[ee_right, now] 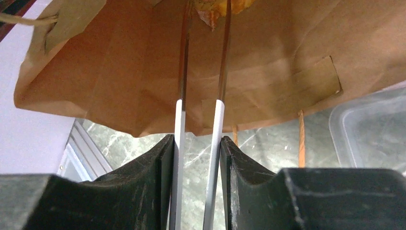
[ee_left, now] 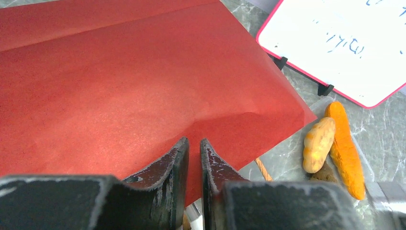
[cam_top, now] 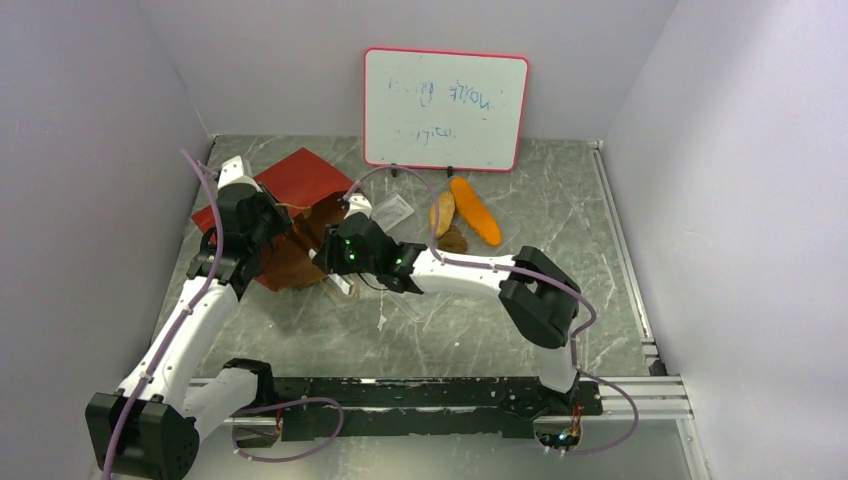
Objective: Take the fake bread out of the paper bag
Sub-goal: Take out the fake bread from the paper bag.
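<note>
Paper bag lies on its side, mouth open. Right gripper is clamped on tongs, which reach inside to a yellow-orange bread piece. Baguette and roll lie outside, near the whiteboard. Left gripper is nearly closed over the bag; I cannot tell whether it grips.

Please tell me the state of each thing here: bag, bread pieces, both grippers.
paper bag: lying on its side, mouth open.
left gripper: jaws nearly closed on the bag's mouth edge.
right gripper: jaws closed on tongs.
baguette: outside the bag.
tan roll: out, beside the baguette.
dark lump: out, beside the roll.
yellow piece: inside the bag, at the tong tips.
</note>
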`<action>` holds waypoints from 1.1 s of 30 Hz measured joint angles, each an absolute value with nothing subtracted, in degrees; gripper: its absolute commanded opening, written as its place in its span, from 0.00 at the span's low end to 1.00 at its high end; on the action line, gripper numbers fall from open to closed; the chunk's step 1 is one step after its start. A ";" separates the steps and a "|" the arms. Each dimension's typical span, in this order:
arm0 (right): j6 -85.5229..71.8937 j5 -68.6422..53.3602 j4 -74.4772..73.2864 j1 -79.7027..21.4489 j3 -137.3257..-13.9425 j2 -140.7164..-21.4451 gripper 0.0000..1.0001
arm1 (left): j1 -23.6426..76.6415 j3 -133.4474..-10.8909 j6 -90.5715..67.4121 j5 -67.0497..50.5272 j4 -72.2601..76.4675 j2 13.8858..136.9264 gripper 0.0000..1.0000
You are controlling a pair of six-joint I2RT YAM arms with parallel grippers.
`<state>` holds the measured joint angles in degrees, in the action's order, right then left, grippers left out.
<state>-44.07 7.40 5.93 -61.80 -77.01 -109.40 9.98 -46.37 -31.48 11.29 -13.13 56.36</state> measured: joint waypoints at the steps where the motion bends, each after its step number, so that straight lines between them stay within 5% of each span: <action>1: -44.14 6.72 6.09 -61.47 -77.43 -110.08 0.37 | 9.98 -46.35 -31.46 11.27 -13.10 56.36 0.10; 33: -58.19 -3.81 14.44 -56.47 -78.67 -117.73 0.39 | 9.98 -44.49 -31.48 10.04 -13.08 55.68 0.09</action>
